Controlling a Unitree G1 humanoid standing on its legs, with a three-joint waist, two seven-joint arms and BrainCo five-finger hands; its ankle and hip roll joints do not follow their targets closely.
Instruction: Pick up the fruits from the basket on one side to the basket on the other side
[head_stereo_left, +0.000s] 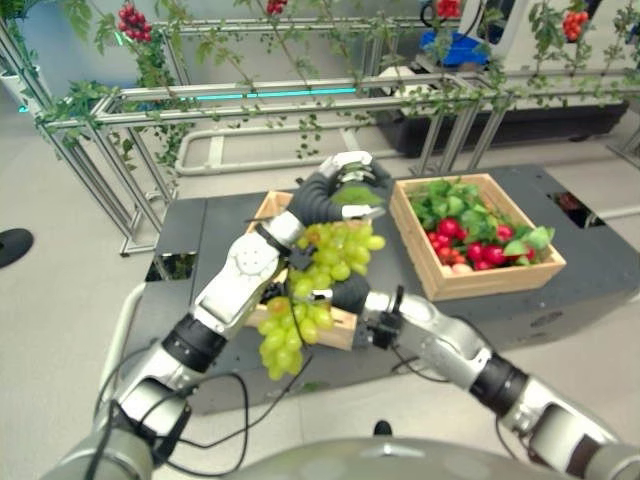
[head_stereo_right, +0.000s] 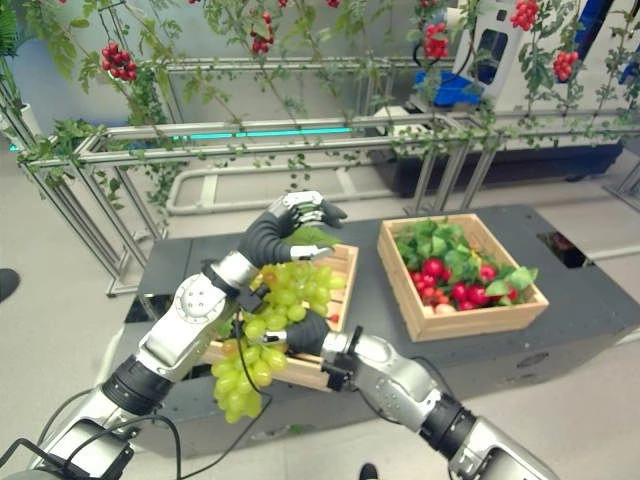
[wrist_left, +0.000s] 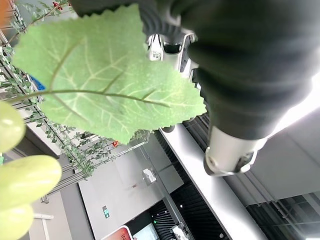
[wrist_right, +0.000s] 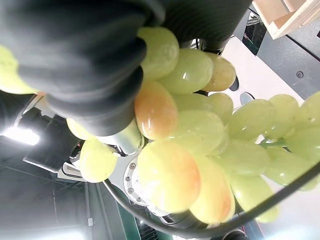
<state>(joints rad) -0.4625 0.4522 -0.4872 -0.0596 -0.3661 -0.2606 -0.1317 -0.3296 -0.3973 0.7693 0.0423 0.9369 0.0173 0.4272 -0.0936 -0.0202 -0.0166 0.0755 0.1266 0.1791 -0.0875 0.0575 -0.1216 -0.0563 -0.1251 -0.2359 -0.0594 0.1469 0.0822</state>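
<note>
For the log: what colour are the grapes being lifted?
Pale green grapes, some blushed orange; right wrist view shows it best.

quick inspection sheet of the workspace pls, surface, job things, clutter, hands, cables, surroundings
surface: dark table carrying two wooden crates.
job's things: green grape bunch raised over the left crate, part of it hanging past the crate's near edge; right crate holds red fruits and green leaves.
clutter: nothing seen.
hands: left hand curled round the bunch's leafy top; right hand round the middle of the bunch, fingers hidden.
cables: nothing seen apart from the robot's own.
surroundings: metal frame with vines and red berry clusters behind the table.
</note>
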